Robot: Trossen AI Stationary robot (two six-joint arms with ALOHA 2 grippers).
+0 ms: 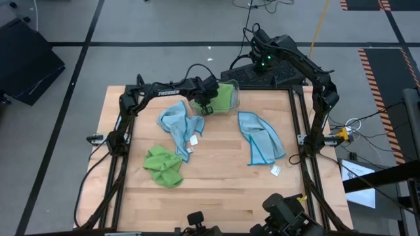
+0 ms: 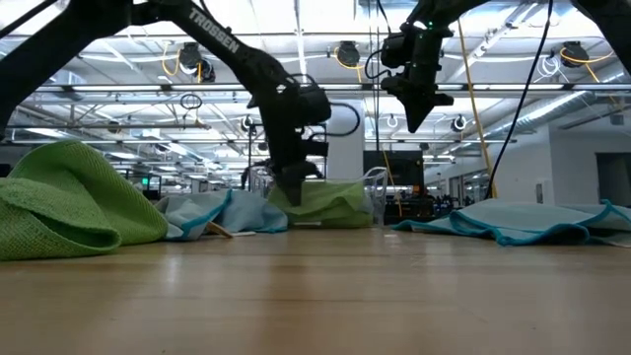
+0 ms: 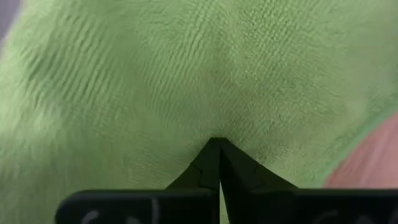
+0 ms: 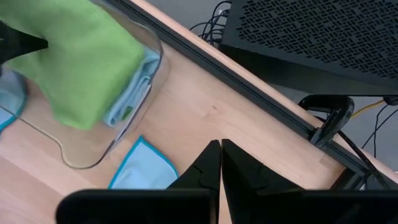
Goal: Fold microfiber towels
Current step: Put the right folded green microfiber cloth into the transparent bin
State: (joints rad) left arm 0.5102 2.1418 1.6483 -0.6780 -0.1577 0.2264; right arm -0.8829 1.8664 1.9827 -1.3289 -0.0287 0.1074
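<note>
Lime green towel (image 1: 224, 97) in the clear bin (image 1: 235, 105), upper centre of the desk (image 1: 216, 190); left gripper (image 1: 205, 105) clenched on it. Blue towel (image 1: 178, 124) centre-left, crumpled green towel (image 1: 164, 165) lower left, another blue towel (image 1: 261, 139) centre-right. Right gripper (image 2: 415, 120) clenched on nothing, raised at upper centre-right.

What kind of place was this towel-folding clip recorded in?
Probably a large industrial lab or workshop hall: the low view shows high ceiling trusses with hanging lamps, and the high view shows orange-and-black hazard floor tape around the pale wooden table.
</note>
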